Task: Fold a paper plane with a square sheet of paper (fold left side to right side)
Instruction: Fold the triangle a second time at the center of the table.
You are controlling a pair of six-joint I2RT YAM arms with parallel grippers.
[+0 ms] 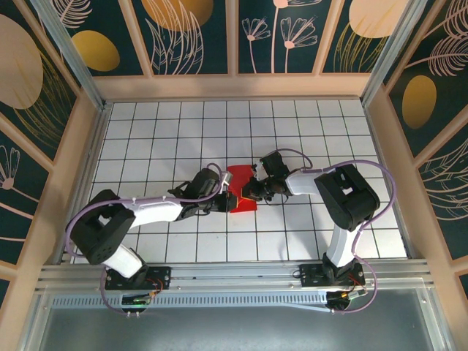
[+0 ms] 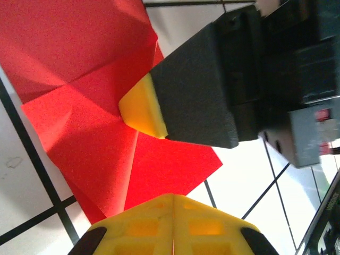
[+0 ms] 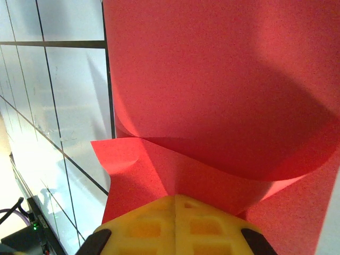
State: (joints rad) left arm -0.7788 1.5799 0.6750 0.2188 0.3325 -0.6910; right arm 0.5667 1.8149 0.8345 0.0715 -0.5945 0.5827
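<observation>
Top view: sheet of paper (image 1: 238,179), bright red and already narrowed by folds, lies mid-table on the white grid table (image 1: 146,131); left gripper (image 1: 219,199) is at its left edge and right gripper (image 1: 252,191) at its right edge, so the two bracket it, probably to stop it sliding while a flap is worked; finger state too small to read here. Left wrist view: sheet of paper (image 2: 79,79) shows several diagonal creases; left gripper (image 2: 172,204) has its yellow pads clenched together at the near edge of the sheet, and whether a layer is nipped between them I cannot tell; the right gripper's yellow fingertip (image 2: 139,110) rests on the sheet's middle, likely pinning it. Right wrist view: right gripper (image 3: 175,204) pads also meet, clenched; a big red flap (image 3: 223,79) curls up just beyond them, not yet pressed flat; a pinch is unclear.
</observation>
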